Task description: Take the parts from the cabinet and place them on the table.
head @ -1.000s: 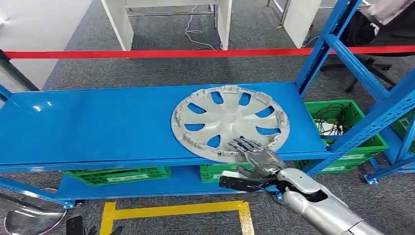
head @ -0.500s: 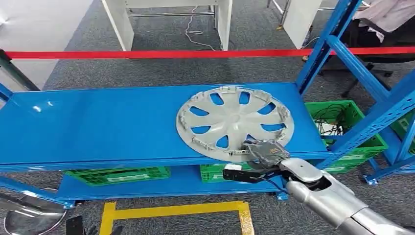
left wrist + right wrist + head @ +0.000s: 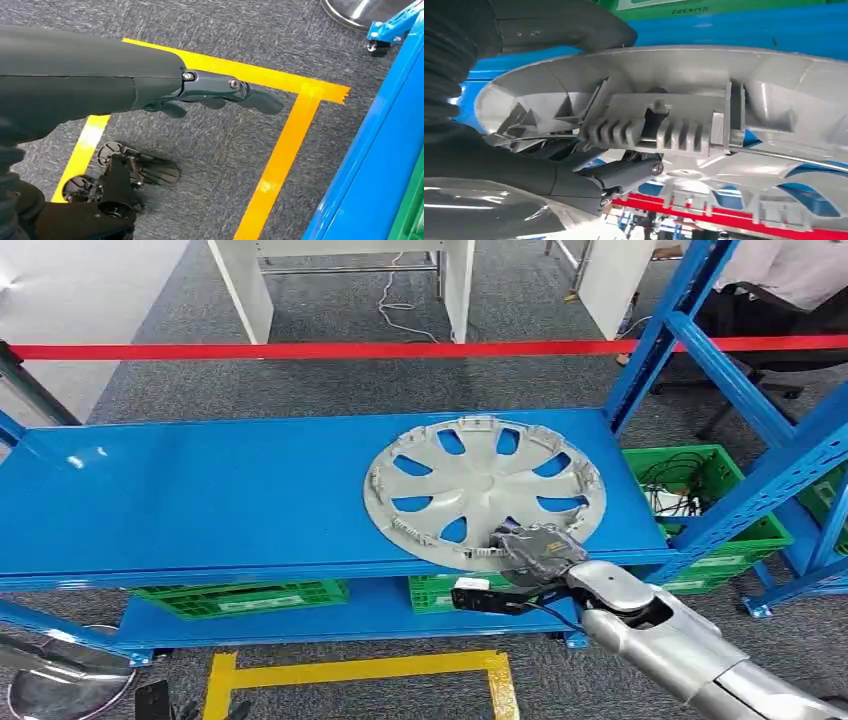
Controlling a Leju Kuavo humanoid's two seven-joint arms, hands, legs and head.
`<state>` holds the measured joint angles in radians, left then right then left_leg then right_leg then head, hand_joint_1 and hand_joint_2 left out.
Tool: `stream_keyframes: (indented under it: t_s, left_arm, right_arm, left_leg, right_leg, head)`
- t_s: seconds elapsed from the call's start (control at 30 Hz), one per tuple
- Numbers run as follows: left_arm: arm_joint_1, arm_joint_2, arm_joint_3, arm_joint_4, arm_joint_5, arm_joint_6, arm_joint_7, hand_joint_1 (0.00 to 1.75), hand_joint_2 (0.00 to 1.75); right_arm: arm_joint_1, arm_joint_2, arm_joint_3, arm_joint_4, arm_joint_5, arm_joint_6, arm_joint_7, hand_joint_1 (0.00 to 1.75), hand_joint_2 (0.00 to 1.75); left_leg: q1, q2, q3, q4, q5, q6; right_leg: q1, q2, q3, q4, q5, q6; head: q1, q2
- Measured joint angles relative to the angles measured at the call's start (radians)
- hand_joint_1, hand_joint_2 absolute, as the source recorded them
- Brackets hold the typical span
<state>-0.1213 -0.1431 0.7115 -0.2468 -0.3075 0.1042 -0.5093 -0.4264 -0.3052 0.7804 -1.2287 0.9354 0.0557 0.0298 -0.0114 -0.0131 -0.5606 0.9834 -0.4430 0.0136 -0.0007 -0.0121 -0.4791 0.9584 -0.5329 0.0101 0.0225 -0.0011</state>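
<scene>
A silver wheel cover (image 3: 485,490) with several spoke openings lies inner side up on the blue cabinet shelf (image 3: 200,500), right of the middle, its near rim at the shelf's front edge. My right hand (image 3: 535,550) grips that near rim. In the right wrist view the thumb lies on one face of the wheel cover (image 3: 704,90) and the darker fingers (image 3: 624,172) curl under the other, beside a ribbed clip. My left hand (image 3: 220,92) hangs over the grey carpet with its fingers stretched out and holds nothing.
Green crates (image 3: 700,500) sit low at the right and under the shelf (image 3: 240,597). Blue uprights (image 3: 660,330) frame the shelf's right end. A red tape (image 3: 300,350) runs behind. Yellow floor tape (image 3: 350,670) marks the carpet. A person (image 3: 790,270) sits at the far right.
My right hand's fingers, stretched flat over the rim a second ago, have curled around it. The wheel cover has slid slightly to the right on the shelf.
</scene>
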Motion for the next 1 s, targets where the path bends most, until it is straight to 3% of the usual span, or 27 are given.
stream_keyframes:
  t_s: [0.13,0.17,0.27,0.4,0.5,0.63,0.83,1.0]
  left_arm:
    - [0.0,0.0,0.002,0.0,0.003,-0.001,-0.006,0.0,1.75]
    - [0.003,0.0,0.005,0.0,0.007,-0.004,-0.018,0.0,1.75]
    - [0.007,0.0,0.018,0.002,0.016,-0.005,-0.027,0.0,1.75]
    - [0.01,0.0,0.036,0.003,0.039,-0.002,-0.052,0.0,1.75]
    - [0.017,0.0,0.067,0.003,0.082,-0.044,-0.082,0.0,1.75]
    - [0.022,0.0,0.105,0.004,0.107,-0.07,-0.093,0.0,1.75]
    - [0.023,0.0,0.132,0.004,0.105,-0.061,-0.103,0.0,1.75]
    - [0.022,-0.001,0.15,0.004,0.113,-0.068,-0.131,0.0,1.75]
  right_arm:
    - [-0.002,0.0,0.016,-0.008,0.005,-0.035,-0.009,1.75,1.75]
    - [0.03,0.0,0.021,-0.066,0.008,-0.108,-0.021,1.75,1.75]
    - [0.095,-0.005,0.034,-0.174,0.013,-0.196,-0.058,1.75,1.75]
    - [0.183,-0.014,0.016,-0.323,0.014,-0.375,-0.126,1.75,1.75]
    - [0.274,-0.014,-0.005,-0.447,0.006,-0.542,-0.207,1.75,1.75]
    - [0.374,-0.013,-0.014,-0.58,-0.058,-0.685,-0.345,1.75,1.75]
    - [0.419,0.041,-0.072,-0.698,-0.251,-0.741,-0.602,1.75,1.75]
    - [0.426,0.076,-0.076,-0.777,-0.51,-0.733,-0.692,1.75,1.75]
  left_leg:
    - [0.0,0.0,0.0,0.0,0.0,0.0]
    - [0.0,0.0,-0.001,0.0,0.0,0.0]
    - [0.0,0.0,-0.007,0.001,0.001,0.001]
    - [0.0,0.0,-0.009,0.001,0.001,0.001]
    - [0.0,0.0,-0.011,0.0,0.001,0.001]
    - [0.0,0.0,-0.014,0.0,0.001,0.001]
    - [0.0,0.001,-0.014,0.0,0.001,0.001]
    - [0.0,0.001,-0.015,0.001,0.001,0.001]
  right_leg:
    - [0.0,0.0,0.0,0.0,0.0,0.0]
    - [0.0,0.0,0.003,0.0,0.0,0.0]
    - [0.0,0.0,0.005,0.001,0.002,0.001]
    - [0.0,0.0,0.003,0.001,0.001,0.001]
    - [0.0,0.001,0.001,0.001,0.001,0.001]
    - [0.0,0.001,-0.002,0.001,0.001,0.001]
    - [0.0,0.001,-0.014,0.001,0.001,0.001]
    - [0.0,0.002,-0.006,0.001,0.002,0.001]
  head:
    - [0.0,0.0]
    - [-0.001,0.0]
    - [0.0,0.0]
    - [0.0,0.0]
    - [0.0,0.0]
    - [0.0,0.0]
    - [-0.002,0.0]
    - [-0.001,0.0]
